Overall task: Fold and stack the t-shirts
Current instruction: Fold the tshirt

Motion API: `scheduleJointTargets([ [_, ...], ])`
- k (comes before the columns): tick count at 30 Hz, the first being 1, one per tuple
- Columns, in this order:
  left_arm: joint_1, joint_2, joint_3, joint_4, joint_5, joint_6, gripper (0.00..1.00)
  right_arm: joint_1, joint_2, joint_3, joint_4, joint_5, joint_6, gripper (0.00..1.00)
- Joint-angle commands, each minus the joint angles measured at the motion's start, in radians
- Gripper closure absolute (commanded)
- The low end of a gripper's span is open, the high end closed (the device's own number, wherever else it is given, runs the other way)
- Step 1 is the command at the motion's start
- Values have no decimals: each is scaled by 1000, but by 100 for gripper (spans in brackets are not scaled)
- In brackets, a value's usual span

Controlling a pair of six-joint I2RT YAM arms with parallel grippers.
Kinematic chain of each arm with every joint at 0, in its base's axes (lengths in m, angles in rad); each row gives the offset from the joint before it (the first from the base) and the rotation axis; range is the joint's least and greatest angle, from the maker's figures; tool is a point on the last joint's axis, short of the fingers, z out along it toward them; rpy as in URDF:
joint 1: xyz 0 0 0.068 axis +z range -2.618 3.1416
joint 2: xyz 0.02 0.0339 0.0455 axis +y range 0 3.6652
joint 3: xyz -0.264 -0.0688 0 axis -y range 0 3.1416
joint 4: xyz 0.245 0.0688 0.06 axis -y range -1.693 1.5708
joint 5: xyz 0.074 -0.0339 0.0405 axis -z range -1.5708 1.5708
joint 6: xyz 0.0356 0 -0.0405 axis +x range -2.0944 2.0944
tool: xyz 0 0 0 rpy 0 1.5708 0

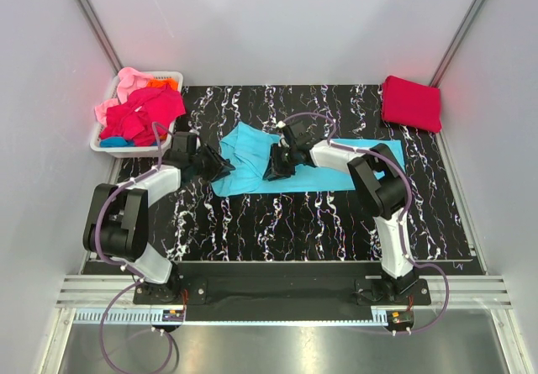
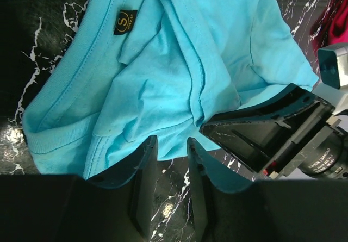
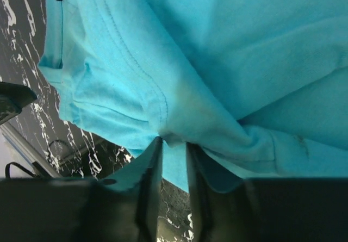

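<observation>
The turquoise t-shirt point(image 1: 311, 171) lies spread across the middle of the black marbled mat, its left part rumpled and doubled over. In the left wrist view its collar and label point(image 2: 125, 22) show. My left gripper point(image 1: 220, 165) sits at the shirt's left edge. Its jaws point(image 2: 172, 141) stand slightly apart, with bare mat between them and the hem just at their tips. My right gripper point(image 1: 276, 165) is over the shirt's middle, and its fingers point(image 3: 174, 144) are closing on a fold of turquoise cloth point(image 3: 217, 62). A crimson red t-shirt point(image 1: 411, 102) lies folded at the back right.
A white slotted basket point(image 1: 105, 145) at the back left holds pink point(image 1: 130, 81), magenta-red point(image 1: 143, 112), orange and blue shirts. The right arm's gripper body point(image 2: 266, 133) shows close beside my left fingers. Grey walls enclose the mat on three sides.
</observation>
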Motion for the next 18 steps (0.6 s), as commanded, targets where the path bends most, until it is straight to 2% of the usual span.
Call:
scheduleJointTargets([
  [1, 15, -47, -9, 30, 31, 15, 67, 14, 17, 54, 5, 43, -6, 73],
  [3, 18, -50, -12, 29, 31, 15, 67, 14, 21, 63, -3, 48, -6, 80],
  [5, 20, -51, -13, 29, 31, 17, 67, 14, 18, 70, -14, 60, -6, 99],
  [18, 20, -42, -53, 47, 24, 0, 68, 18, -35, 146, -78, 163, -61, 100],
])
